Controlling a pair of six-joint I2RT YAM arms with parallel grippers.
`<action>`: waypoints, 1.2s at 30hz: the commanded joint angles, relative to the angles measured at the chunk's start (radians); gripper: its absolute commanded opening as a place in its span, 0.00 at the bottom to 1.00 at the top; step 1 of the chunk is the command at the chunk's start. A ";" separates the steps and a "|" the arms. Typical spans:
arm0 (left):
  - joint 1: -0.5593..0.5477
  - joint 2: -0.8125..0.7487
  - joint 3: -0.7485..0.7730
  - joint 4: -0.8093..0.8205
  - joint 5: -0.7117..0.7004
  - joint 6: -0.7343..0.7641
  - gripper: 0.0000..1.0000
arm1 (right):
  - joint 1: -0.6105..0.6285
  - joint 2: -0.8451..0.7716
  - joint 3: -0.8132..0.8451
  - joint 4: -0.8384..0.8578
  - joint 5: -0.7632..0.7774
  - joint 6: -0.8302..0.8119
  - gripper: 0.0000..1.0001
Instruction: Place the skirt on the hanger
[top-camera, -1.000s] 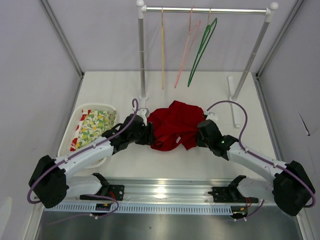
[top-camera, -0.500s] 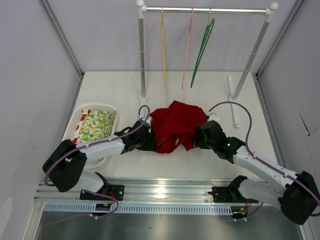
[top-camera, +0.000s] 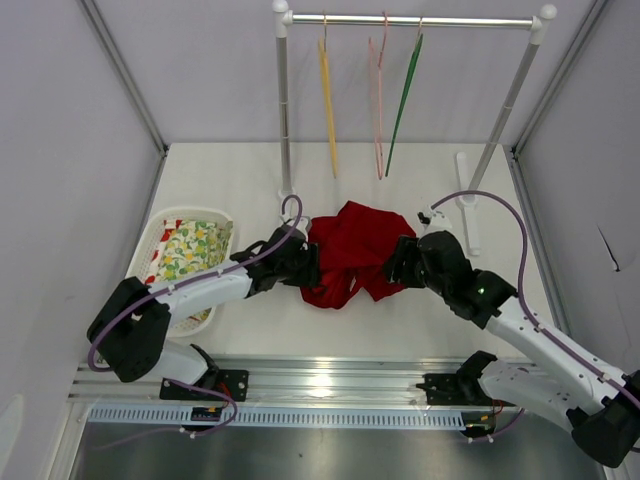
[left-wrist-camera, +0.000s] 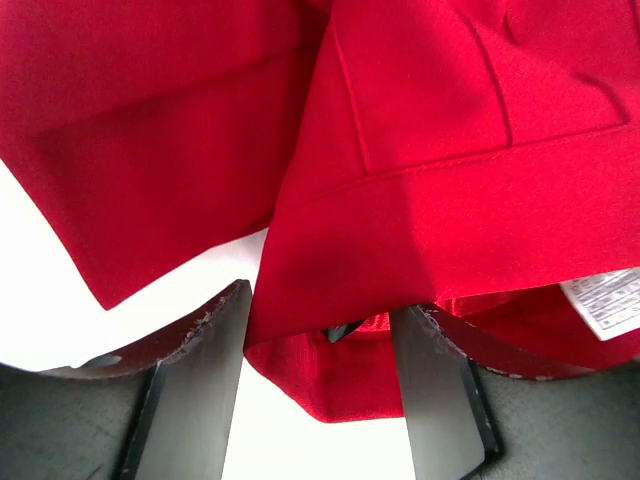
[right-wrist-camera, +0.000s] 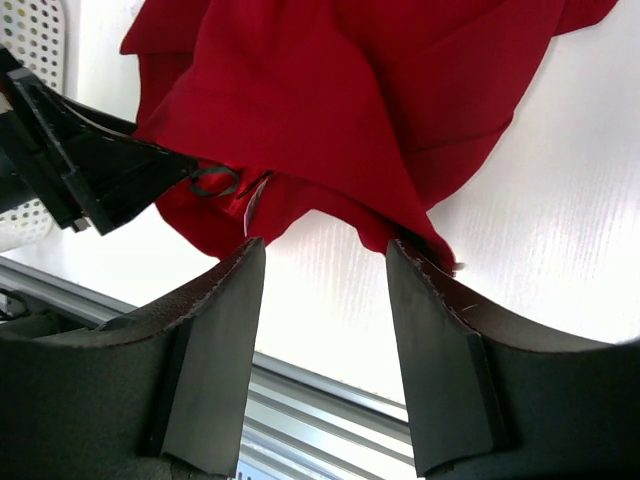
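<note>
On tabletop (top-camera: 230, 180), middle: red skirt (top-camera: 350, 250) in crumpled heap. Pink hanger (top-camera: 377, 100) up on rail (top-camera: 450, 20), well apart from skirt. Left pincer (left-wrist-camera: 322, 305) fingers apart, skirt fold between them. Right pincer (right-wrist-camera: 323, 245) fingers apart, at skirt's edge. Wrist views cut skirt off. White label (left-wrist-camera: 610, 300) too blurry to read.

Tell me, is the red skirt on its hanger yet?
Not yet. Done: nothing; the red skirt lies crumpled on the table, and the pink hanger hangs bare on the rail. In hand: the left pincer and right pincer, both open, sit at the skirt's edges. To do: grip, lift, hang it.
</note>
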 joint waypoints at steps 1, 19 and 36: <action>0.002 -0.005 0.050 -0.008 -0.026 0.029 0.62 | 0.000 0.016 0.055 -0.031 0.039 -0.026 0.58; 0.010 0.019 0.056 -0.002 -0.004 0.038 0.62 | -0.125 0.014 -0.040 -0.094 0.049 0.094 0.53; 0.011 0.045 0.063 0.009 0.008 0.036 0.61 | -0.117 0.002 -0.117 -0.002 -0.066 0.125 0.53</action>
